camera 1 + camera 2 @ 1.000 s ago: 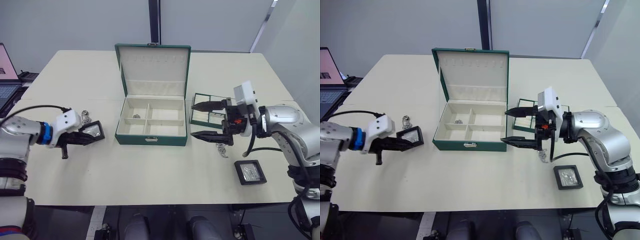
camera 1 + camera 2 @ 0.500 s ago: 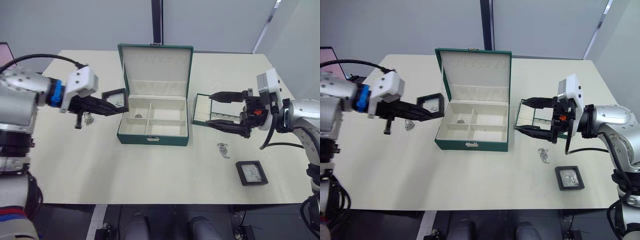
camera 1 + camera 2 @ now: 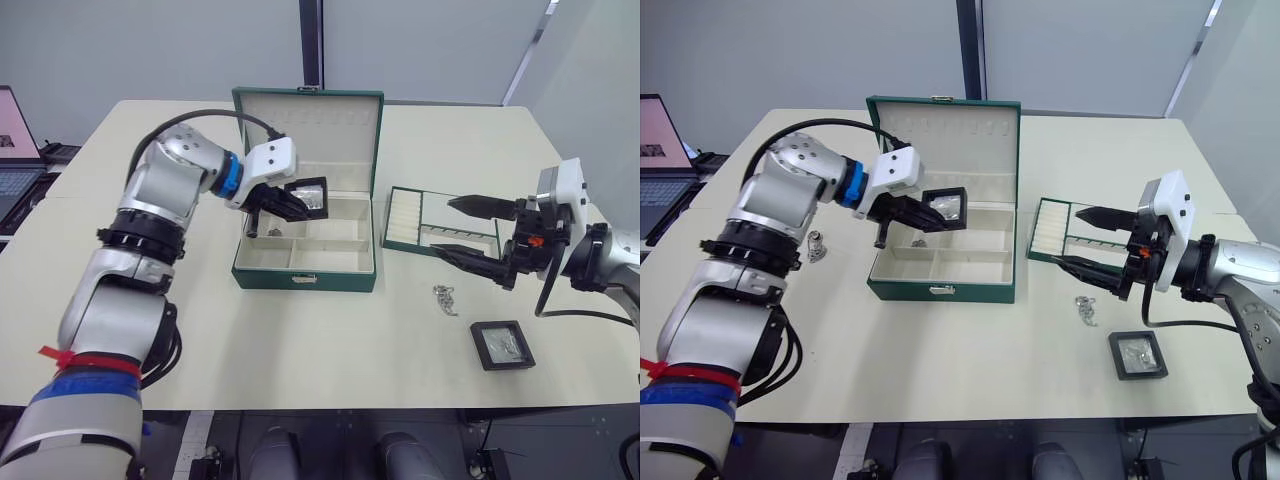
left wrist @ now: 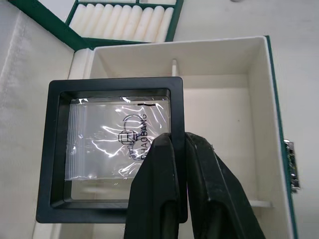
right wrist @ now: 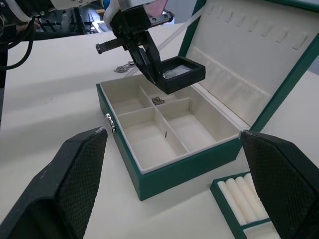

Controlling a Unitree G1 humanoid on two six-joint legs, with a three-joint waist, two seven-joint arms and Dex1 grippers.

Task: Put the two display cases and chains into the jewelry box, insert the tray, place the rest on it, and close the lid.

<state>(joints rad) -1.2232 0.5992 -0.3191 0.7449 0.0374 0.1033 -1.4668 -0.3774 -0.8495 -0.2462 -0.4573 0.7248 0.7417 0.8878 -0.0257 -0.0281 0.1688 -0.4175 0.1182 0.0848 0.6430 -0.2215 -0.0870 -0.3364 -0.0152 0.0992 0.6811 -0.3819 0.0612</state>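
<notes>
The left pincer is clenched on the edge of one display case, holding it flat and clear of the jewelry box, just above the rear compartments. Gripping the frame by its rim leaves the face clear and probably lets the case drop level into a compartment. In the left wrist view the case hangs directly ahead of the fingers, with an empty cream-lined compartment beyond it.

Below and just beside that pincer, one small chain already lies in the box's rear left compartment; the other compartments look bare. The lid stands upright behind the pincer, leaving the box open for loading.

The right pincer is released, its fingers spread wide, holding nothing. It hovers over the counter, with the tray just behind it; the tray lies beside the box, its compartments apparently empty. Just in front of this pincer lies a loose chain, and nearer the counter's front edge sits the second display case. Another chain rests on the counter outside the box, beside the left arm.
</notes>
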